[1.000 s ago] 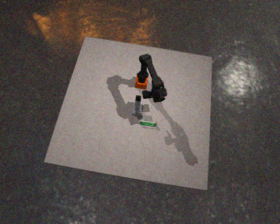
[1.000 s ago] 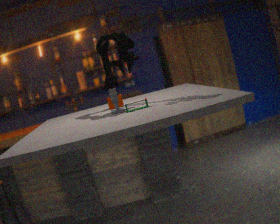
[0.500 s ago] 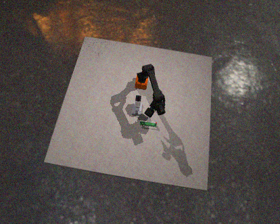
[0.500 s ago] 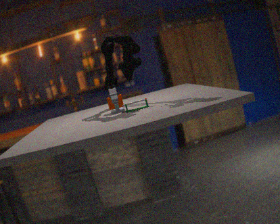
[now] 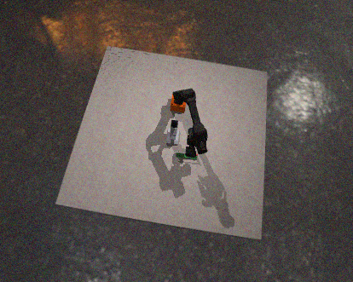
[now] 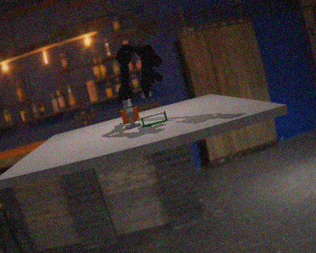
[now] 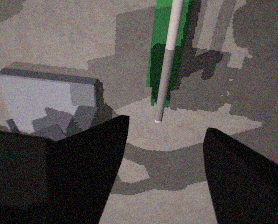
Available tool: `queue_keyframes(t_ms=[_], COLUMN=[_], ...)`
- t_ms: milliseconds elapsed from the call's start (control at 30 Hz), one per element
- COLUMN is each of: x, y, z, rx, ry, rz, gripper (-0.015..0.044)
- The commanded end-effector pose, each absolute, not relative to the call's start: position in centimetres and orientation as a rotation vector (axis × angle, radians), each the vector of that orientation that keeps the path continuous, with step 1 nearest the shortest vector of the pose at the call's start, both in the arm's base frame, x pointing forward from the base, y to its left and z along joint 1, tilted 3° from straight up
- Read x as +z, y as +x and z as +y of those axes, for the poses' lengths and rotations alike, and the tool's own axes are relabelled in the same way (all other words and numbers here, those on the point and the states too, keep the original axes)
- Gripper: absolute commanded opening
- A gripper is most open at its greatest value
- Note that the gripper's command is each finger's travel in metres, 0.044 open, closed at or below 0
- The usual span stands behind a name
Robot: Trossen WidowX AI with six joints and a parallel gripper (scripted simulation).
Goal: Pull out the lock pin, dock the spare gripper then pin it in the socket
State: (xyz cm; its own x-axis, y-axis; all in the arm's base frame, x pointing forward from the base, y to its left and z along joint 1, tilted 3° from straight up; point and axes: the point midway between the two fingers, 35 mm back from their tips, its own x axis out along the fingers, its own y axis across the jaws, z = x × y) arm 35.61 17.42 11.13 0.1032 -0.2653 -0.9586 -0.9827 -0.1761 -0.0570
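Note:
A pale pin (image 6: 153, 115) (image 7: 168, 62) lies across the two upright ends of the green rack (image 5: 181, 155) (image 6: 156, 122) (image 7: 160, 30). My gripper (image 5: 191, 156) (image 6: 146, 95) (image 7: 166, 130) is partly open and empty, above the rack, with the pin's near end showing just ahead of the fingertips in the wrist view. The grey mount (image 5: 172, 141) (image 6: 132, 124) (image 7: 42, 97) stands beside the rack, at the left of the wrist view. A black part (image 5: 174, 124) shows at the mount's top in the top view; whether the spare gripper is fully seated cannot be told.
An orange block (image 5: 178, 107) (image 6: 124, 118) stands at the foot of my arm, behind the mount in the exterior view. Shadows of the arm fall across the pale table top (image 5: 116, 164) (image 6: 58, 154).

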Motion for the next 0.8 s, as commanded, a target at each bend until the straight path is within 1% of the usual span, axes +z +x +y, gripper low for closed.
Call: queue_keyframes(t_ms=[0, 333, 767], x=[10.1, 4.0, 2.2], y=[35.8, 36.0, 36.2], z=[17.4, 17.2, 17.2], rx=[1.128, 1.128, 1.128], ry=[-1.591, -1.591, -1.591], rz=[1.264, 1.265, 1.265], gripper=[0.0180, 0.0180, 0.0180])
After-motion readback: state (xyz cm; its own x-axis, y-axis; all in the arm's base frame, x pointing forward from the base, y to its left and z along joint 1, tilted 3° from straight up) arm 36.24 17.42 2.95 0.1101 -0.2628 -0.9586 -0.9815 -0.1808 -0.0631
